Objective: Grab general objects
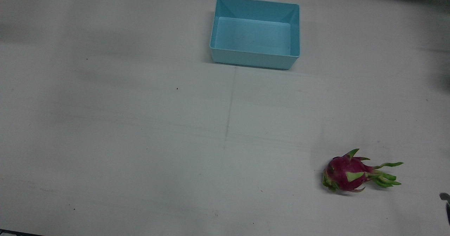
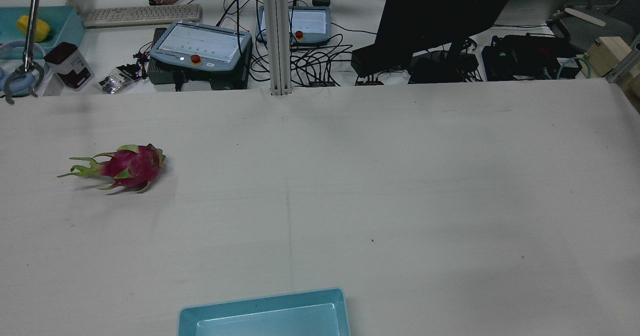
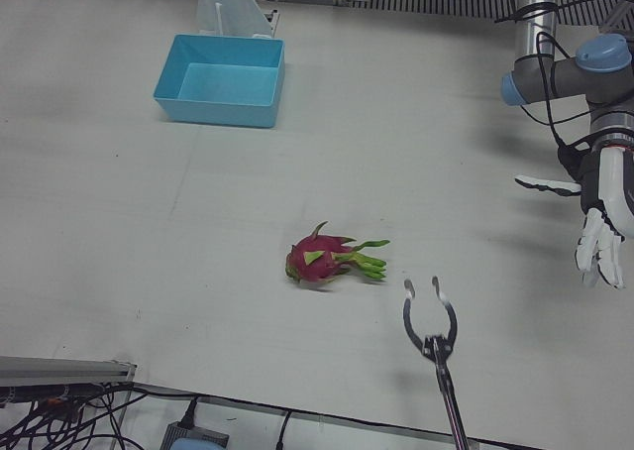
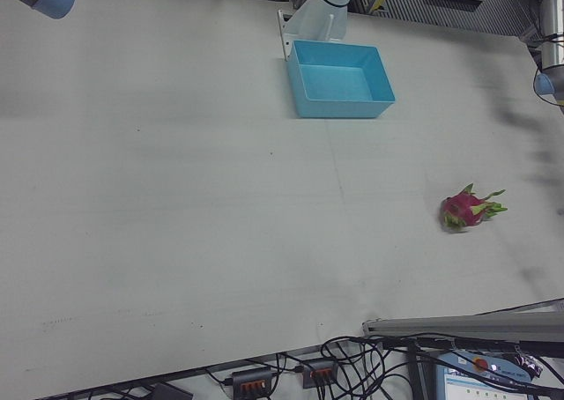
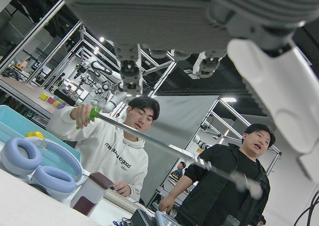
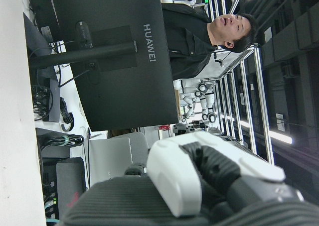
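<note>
We read "HUAWEI" on the monitor; left hand hung released at frame right, right hand unclear, can't tell.

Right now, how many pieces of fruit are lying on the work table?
1. A single dragon fruit lies on its side on the white table, on the robot's left half, well away from the empty blue bin. Nothing seems hidden.
</note>
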You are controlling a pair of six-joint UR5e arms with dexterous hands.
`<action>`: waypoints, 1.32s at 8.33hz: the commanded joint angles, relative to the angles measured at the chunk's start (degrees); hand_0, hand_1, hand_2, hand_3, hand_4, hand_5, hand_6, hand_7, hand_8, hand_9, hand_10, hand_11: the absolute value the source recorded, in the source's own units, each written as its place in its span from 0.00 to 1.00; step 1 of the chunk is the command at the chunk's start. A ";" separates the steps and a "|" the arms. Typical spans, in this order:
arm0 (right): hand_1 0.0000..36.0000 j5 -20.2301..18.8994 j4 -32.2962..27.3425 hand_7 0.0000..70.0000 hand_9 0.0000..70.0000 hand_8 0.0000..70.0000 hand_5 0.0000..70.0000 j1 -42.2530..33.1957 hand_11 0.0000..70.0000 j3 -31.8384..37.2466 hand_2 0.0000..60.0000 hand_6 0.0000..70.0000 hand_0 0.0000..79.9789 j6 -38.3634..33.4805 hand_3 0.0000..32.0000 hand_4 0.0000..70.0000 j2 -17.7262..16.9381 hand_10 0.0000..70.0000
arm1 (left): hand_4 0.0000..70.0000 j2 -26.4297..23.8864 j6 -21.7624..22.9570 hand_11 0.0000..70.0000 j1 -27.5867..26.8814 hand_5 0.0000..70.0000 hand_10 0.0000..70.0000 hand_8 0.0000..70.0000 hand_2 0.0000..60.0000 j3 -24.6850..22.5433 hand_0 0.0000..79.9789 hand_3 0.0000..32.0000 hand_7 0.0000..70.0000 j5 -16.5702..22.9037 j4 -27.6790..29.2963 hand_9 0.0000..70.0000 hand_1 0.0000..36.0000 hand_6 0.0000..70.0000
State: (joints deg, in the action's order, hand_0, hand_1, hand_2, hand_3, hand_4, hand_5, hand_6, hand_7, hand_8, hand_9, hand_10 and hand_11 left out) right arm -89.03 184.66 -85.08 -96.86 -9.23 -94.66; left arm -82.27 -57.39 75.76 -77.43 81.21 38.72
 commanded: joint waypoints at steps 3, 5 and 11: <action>0.00 0.00 0.00 0.00 0.00 0.00 0.00 -0.09 0.00 -0.09 0.00 0.00 0.00 0.00 0.00 0.00 0.00 0.00 | 0.00 0.00 0.00 0.00 -0.09 0.00 0.00 0.00 0.00 -0.17 0.33 0.00 0.00 0.00 1.61 0.00 0.00 0.00; 0.00 0.00 0.00 0.00 0.00 0.00 0.00 -0.09 0.00 -0.09 0.00 0.00 0.00 0.00 0.00 0.00 0.00 0.00 | 0.00 0.61 2.96 0.00 0.35 0.00 0.00 0.00 0.00 -3.58 0.43 0.00 0.00 0.52 2.15 0.00 0.03 0.00; 0.00 0.00 0.00 0.00 0.00 0.00 0.00 -0.09 0.00 -0.09 0.00 0.00 0.00 0.00 0.00 0.00 0.00 0.00 | 0.00 10.11 -15.37 0.00 -0.34 0.00 0.00 0.00 0.00 -46.47 0.78 0.00 0.00 9.05 -32.46 0.00 0.52 0.00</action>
State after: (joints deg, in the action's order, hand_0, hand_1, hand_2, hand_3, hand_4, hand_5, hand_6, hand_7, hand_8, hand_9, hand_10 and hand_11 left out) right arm -89.03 184.66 -85.17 -96.94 -9.23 -94.66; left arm -72.32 -64.11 76.41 -112.42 87.28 18.39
